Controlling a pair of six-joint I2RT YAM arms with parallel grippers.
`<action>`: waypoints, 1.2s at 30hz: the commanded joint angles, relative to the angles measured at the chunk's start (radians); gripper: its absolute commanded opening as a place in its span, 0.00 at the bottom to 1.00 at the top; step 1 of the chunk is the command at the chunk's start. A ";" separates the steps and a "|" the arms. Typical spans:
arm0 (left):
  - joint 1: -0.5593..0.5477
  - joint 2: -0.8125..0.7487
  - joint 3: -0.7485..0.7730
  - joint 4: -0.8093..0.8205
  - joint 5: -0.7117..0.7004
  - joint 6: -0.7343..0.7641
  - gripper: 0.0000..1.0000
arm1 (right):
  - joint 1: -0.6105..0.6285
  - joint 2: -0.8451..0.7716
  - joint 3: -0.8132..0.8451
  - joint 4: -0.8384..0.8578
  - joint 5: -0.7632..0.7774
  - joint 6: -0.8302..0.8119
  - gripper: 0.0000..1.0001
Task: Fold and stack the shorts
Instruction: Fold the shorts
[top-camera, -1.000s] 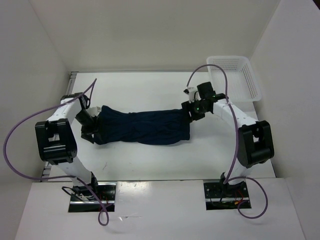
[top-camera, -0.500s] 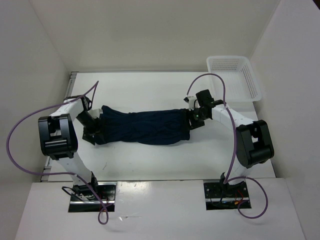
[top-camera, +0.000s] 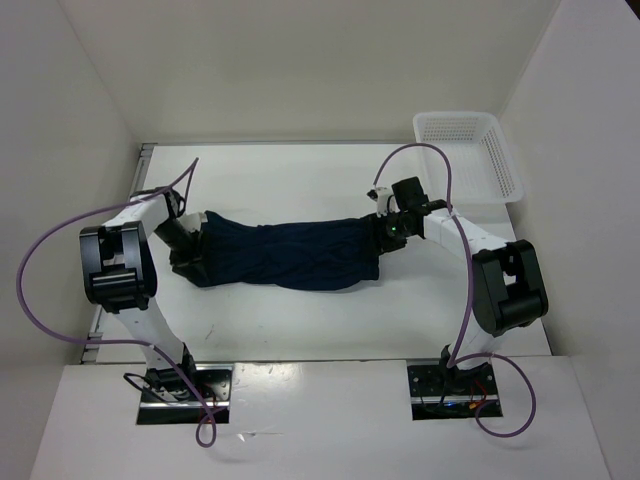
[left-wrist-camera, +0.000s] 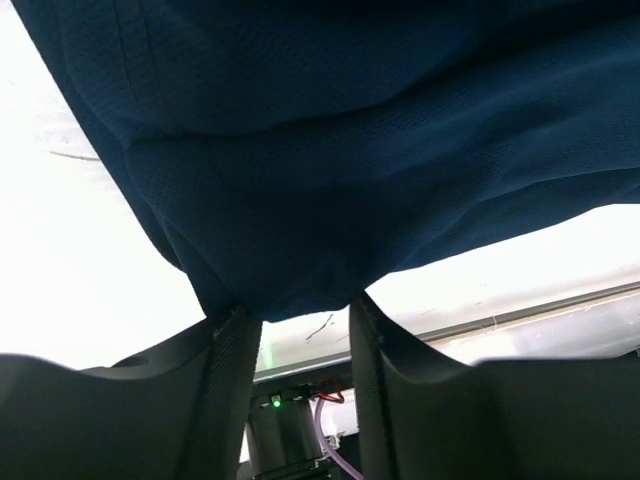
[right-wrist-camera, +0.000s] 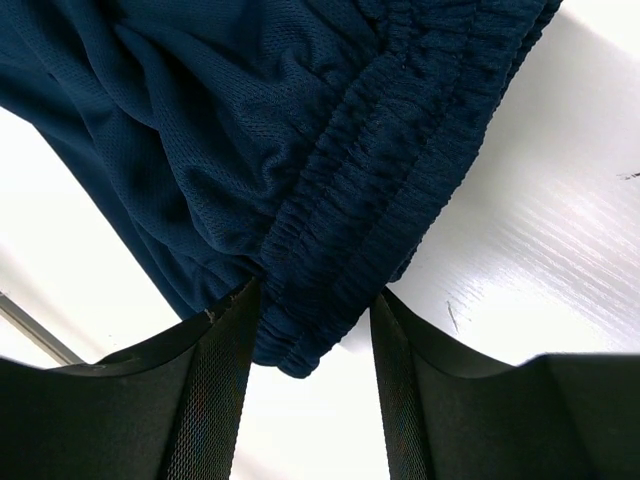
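The dark navy shorts (top-camera: 290, 255) lie stretched left to right across the middle of the white table (top-camera: 300, 180). My left gripper (top-camera: 188, 252) is at their left end. In the left wrist view the fabric (left-wrist-camera: 350, 150) narrows down to an edge lying between the still-open fingertips of the gripper (left-wrist-camera: 300, 315). My right gripper (top-camera: 385, 232) is at their right end. In the right wrist view the gathered elastic waistband (right-wrist-camera: 330, 200) lies between the open fingers of the gripper (right-wrist-camera: 312, 300), just above the table.
A white mesh plastic basket (top-camera: 508, 160) stands at the table's back right corner, beyond the right arm. White walls close the table in on the left, back and right. Purple cables loop from both arms.
My right gripper has come down and a little toward the front at the waistband end. The left arm's upper link has shifted slightly. The shorts stay stretched between the two grippers.
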 joint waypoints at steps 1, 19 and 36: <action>-0.003 0.005 0.030 -0.002 0.042 0.004 0.46 | -0.004 -0.010 -0.005 0.042 -0.012 0.006 0.53; -0.003 0.005 0.039 -0.002 0.042 0.004 0.00 | -0.004 -0.010 0.004 0.008 -0.032 -0.034 0.48; -0.003 -0.023 0.082 -0.039 0.060 0.004 0.00 | -0.004 0.030 -0.042 -0.024 -0.231 0.160 0.61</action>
